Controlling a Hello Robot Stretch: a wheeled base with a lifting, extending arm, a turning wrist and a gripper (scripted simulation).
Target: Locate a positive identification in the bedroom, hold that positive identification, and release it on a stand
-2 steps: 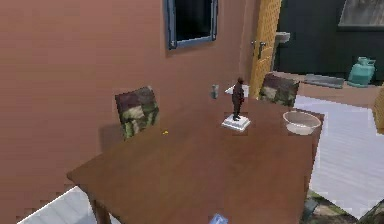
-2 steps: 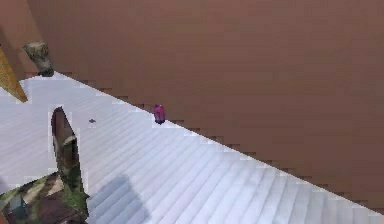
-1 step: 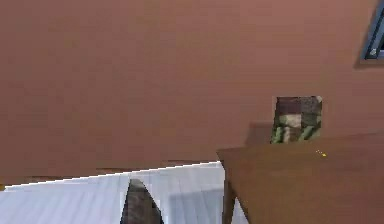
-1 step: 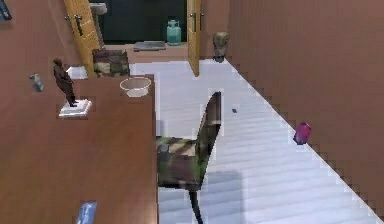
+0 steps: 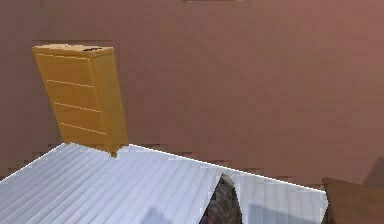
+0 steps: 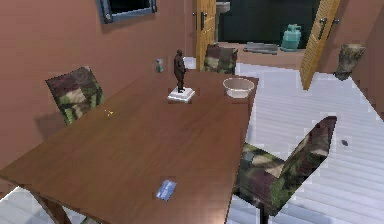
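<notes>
A small flat bluish card (image 6: 165,189) lies near the front edge of a large brown wooden table (image 6: 120,150) in the arm side view. Farther out on the same table a dark statuette (image 6: 181,72) stands on a white base, and a pale bowl (image 6: 238,87) sits beside it. A tiny yellowish speck (image 6: 110,112) lies on the tabletop towards its left side. In the forward view an orange chest of drawers (image 5: 82,95) stands against the reddish-brown wall.
Patterned chairs stand around the table at its left (image 6: 74,92), far end (image 6: 220,58) and right (image 6: 290,165). Beyond, an open wooden door (image 6: 322,40) shows a teal jug (image 6: 291,37). The forward view has a chair back (image 5: 225,200), a dark wooden corner (image 5: 352,200) and pale planked floor (image 5: 100,185).
</notes>
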